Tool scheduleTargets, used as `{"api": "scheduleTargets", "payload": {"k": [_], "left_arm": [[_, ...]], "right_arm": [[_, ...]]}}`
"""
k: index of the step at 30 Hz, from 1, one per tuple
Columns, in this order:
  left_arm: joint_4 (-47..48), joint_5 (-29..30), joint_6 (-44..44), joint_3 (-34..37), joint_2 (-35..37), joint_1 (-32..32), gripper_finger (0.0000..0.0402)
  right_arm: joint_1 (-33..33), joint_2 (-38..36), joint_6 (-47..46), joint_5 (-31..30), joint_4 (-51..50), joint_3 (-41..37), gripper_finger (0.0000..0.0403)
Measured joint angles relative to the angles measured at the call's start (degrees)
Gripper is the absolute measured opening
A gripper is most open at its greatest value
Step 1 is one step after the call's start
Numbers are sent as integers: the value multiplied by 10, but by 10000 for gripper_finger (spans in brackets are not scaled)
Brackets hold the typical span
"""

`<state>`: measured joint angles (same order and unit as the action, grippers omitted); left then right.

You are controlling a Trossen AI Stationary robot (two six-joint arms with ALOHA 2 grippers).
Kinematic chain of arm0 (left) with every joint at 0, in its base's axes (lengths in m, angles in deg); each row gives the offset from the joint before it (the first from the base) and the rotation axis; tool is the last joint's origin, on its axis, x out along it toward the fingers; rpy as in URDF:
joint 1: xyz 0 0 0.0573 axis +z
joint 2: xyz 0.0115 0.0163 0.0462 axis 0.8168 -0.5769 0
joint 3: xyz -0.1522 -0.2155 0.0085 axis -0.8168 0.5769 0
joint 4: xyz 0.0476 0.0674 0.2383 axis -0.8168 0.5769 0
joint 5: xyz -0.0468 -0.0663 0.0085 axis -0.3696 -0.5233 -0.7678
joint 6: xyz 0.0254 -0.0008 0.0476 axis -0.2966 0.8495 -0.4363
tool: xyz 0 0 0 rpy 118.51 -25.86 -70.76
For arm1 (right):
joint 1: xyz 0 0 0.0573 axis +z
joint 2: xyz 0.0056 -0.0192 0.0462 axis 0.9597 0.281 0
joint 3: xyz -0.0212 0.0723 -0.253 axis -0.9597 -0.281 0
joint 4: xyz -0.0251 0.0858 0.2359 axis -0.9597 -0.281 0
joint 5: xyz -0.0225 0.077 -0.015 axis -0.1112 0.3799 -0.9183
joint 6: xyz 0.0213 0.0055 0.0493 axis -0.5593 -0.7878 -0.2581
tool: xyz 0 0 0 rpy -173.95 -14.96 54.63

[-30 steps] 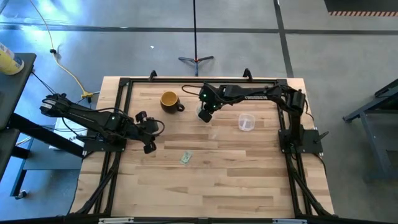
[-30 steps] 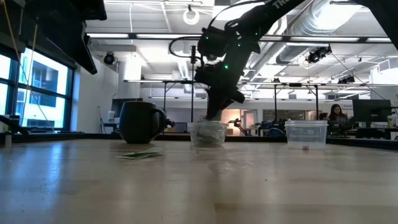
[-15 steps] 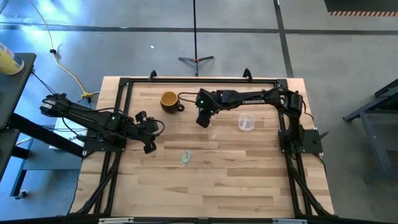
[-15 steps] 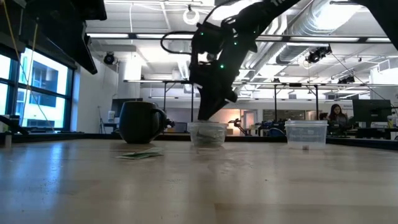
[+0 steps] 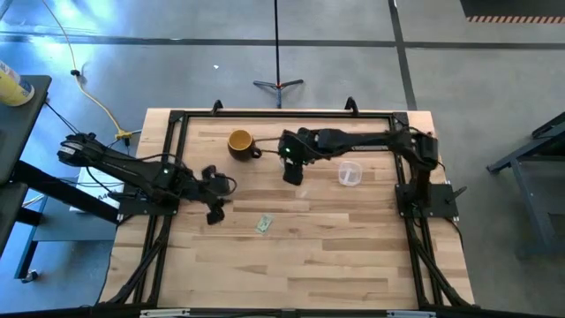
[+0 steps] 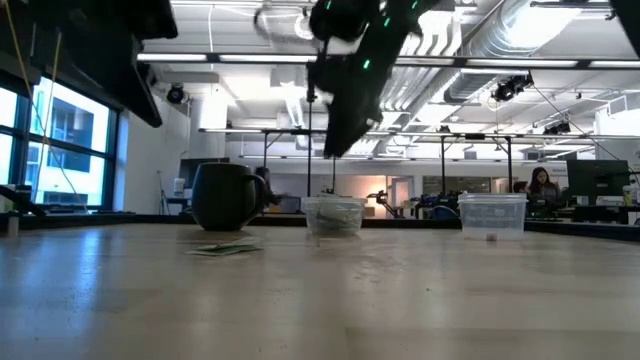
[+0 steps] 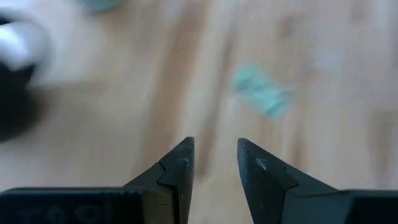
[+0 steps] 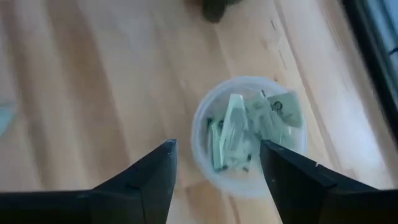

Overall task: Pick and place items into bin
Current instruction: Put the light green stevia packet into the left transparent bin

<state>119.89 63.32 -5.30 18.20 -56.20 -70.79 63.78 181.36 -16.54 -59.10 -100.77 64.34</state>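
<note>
Pale-green paper slips fill the bin (image 8: 250,135), the clear shallow bowl seen in the right wrist view directly below the right gripper (image 8: 217,163), whose jaws stand wide and empty above it. In the high view that gripper (image 5: 294,171) sits a little above the centre of the frame, between the yellow mug (image 5: 239,142) and a clear plastic cup (image 5: 350,173).

One slip (image 5: 263,224) lies loose on the counter (image 5: 335,256), below centre in the high view and just right of the left gripper (image 5: 214,213). The left wrist view shows the same slip (image 7: 262,95) ahead of the left gripper (image 7: 214,168), whose jaws are narrowly parted with nothing between them.

The slip looks nearly weightless, thin and limp (a crumpled bit of paper, by its outline), so it should neither break nor resist, though it may skate along the smooth wood or flutter when let go. Any raised crease or lifted edge seems the best place to pinch, with the fingertips pressed close to the counter.
</note>
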Motion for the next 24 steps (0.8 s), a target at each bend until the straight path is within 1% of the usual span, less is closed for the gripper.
{"api": "scheduleTargets", "payload": {"k": [2,5,7,9,11,12,15,17,19,21,24], "left_arm": [[-92,-43,-5,32,-14,11,156],[-204,-89,-6,80,-31,35,156],[-269,-99,-11,104,-34,50,156],[-309,-99,-26,117,-40,53,156],[-316,-90,-49,120,-54,52,156],[-314,-87,-54,120,-65,51,156],[-330,-93,-20,106,-118,47,156],[-366,-79,8,88,-164,36,156],[-384,-69,19,48,-218,23,156],[-349,-58,25,-1,-274,11,157],[-261,-52,51,-65,-352,0,171]], "right_arm": [[21,-34,-8,-24,-17,-24,219],[64,-94,-63,-65,-48,-78,216],[100,-142,-126,-103,-64,-116,217],[139,-189,-200,-143,-75,-154,219],[174,-231,-263,-176,-77,-195,220],[189,-246,-278,-186,-77,-213,220],[226,-285,-285,-215,-79,-272,221],[239,-306,-285,-217,-82,-305,221],[247,-322,-290,-205,-83,-333,221],[259,-341,-303,-198,-84,-353,221],[276,-366,-302,-215,-84,-373,221]]}}
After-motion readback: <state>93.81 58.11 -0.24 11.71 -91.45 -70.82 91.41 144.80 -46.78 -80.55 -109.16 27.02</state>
